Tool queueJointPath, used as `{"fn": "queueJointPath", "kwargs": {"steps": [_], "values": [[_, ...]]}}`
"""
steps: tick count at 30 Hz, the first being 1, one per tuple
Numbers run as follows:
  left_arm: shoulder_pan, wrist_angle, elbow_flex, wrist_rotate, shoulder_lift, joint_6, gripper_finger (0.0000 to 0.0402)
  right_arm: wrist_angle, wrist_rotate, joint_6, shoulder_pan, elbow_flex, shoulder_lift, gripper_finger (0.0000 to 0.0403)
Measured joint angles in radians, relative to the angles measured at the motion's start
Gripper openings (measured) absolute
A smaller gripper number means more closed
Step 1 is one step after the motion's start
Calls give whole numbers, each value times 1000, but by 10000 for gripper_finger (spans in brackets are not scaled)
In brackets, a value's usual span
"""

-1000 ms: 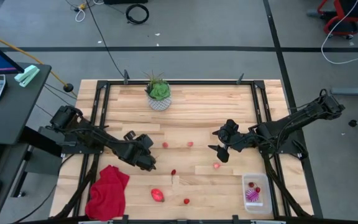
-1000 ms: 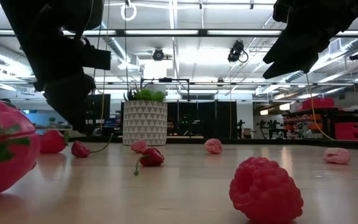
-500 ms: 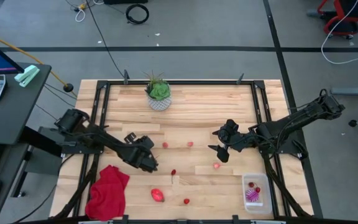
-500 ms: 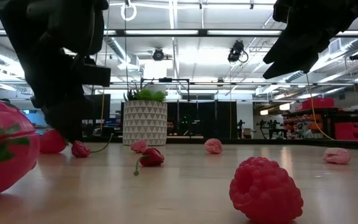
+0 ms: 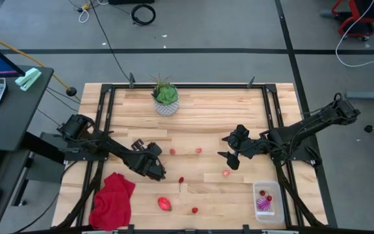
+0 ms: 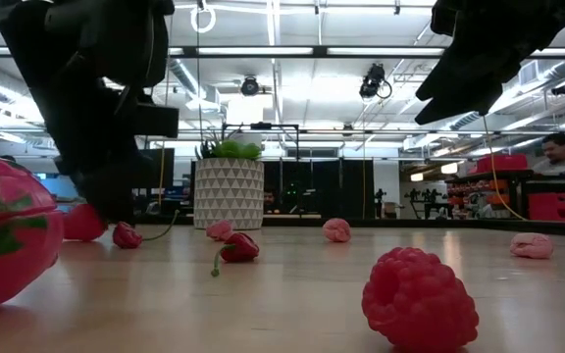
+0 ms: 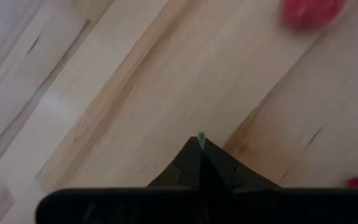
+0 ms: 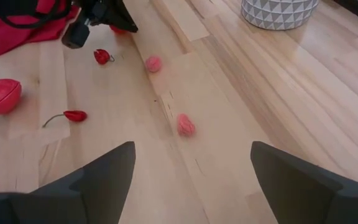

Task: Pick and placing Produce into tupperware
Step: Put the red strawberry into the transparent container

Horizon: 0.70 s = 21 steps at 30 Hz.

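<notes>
Small red and pink berries lie scattered on the wooden table [image 5: 141, 123]: two pink ones [image 5: 173, 151] [image 5: 198, 151], one pink [image 5: 226, 173], a stemmed red one [image 5: 181, 180] and a raspberry [image 5: 195, 210]. The larger red-pink oval [image 5: 165, 203] lies near the front. The clear tupperware [image 5: 256, 195] stands at the front right and holds the purple ribbed ball [image 5: 263, 205] and a red berry [image 5: 263, 192]. My left gripper [image 5: 160, 174] is shut and low over the table [image 7: 201, 149], beside a small red berry [image 6: 126, 235]. My right gripper [image 8: 191, 186] is wide open, empty and raised mid-table [image 5: 229, 160].
A green plant in a white patterned pot [image 5: 166, 99] stands at the far middle. A red cloth [image 5: 113, 200] lies at the front left. A black frame [image 5: 268, 97] runs around the table. A person [image 6: 562, 152] shows in the room behind.
My left gripper has come down a little toward the table and edged toward the near right, staying shut. The berries have not moved.
</notes>
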Motion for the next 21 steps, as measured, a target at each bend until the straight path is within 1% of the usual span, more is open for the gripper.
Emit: {"fn": "queueJointPath", "kwargs": {"steps": [3,6,9,11,14,17,18,20,21], "values": [[0,23,20,-39,0,0,6,-2,-41,-6,0,0,0,330],[0,24,89,-98,0,31,5,-30,-117,-30,0,0,-4,330],[-1,45,204,-155,0,131,4,-118,-239,-50,0,0,-35,330],[-1,97,280,-192,-1,226,4,-200,-299,-18,0,0,-71,330],[-2,257,380,-230,-2,419,3,-306,-327,64,0,0,-146,330],[-2,503,425,-229,-3,617,3,-436,-334,179,12,0,-238,330],[-1,599,425,-217,-3,677,2,-486,-336,211,23,0,-272,330],[0,761,425,-160,-2,772,2,-586,-334,259,45,0,-343,330],[3,844,425,-129,5,808,2,-633,-315,286,57,0,-378,330]]}}
